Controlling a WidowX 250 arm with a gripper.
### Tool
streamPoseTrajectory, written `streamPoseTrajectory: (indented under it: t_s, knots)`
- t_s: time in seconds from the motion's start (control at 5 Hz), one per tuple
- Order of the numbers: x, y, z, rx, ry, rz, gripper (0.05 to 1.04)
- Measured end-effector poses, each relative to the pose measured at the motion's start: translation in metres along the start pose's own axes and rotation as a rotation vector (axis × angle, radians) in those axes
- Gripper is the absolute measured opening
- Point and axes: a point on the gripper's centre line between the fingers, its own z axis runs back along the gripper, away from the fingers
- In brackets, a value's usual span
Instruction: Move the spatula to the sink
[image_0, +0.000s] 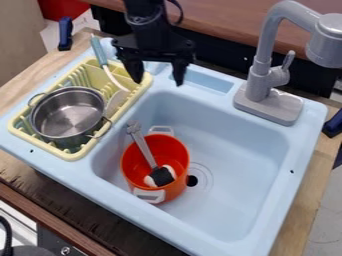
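Pick-up step: spatula (115, 101) ungrasped in the rack (39, 144).
Your end effector (158, 81) hangs wide open, empty, near the rack's far edge; align with the handle (99, 51) and grip.

Sink Unit (274, 155): Component Positions

Clock positions refer to the view. The hand (158, 83) hangs at 12 o'clock, fingers (133, 71) apart, over the sink's back rim. The yellow drying rack (78, 152) sits at 10 o'clock. It carries a metal pan (65, 117) and the spatula (99, 51), blue handle tilted toward 11 o'clock. The faucet (264, 50) stands between 1 and 2 o'clock. An orange pot (177, 187) occupies the basin at 6 o'clock, containing a gray-handled utensil (143, 146); the drain (192, 181) lies just beside the pot, at its 4 o'clock.
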Motion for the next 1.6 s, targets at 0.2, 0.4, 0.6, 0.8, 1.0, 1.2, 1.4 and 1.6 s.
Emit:
streamPoseTrajectory:
  t_s: [0.2, 0.4, 0.6, 0.8, 1.0, 1.2, 1.4, 1.6]
  knots:
    - [0.011, 0.024, -0.003, 0.067, -0.091, 0.074, 0.999]
    - [0.029, 0.045, 0.000, 0.100, -0.137, 0.153, 0.999]
    - [0.049, 0.060, -0.001, 0.147, -0.144, 0.222, 0.999]
    - [0.061, 0.073, -0.008, 0.170, -0.125, 0.254, 0.999]
    - [0.062, 0.083, -0.017, 0.156, -0.077, 0.235, 0.999]
    - [0.058, 0.092, -0.022, 0.143, -0.051, 0.207, 0.999]
    - [0.055, 0.099, -0.022, 0.132, -0.033, 0.198, 0.999]
    - [0.050, 0.099, -0.027, 0.115, 0.001, 0.183, 0.999]
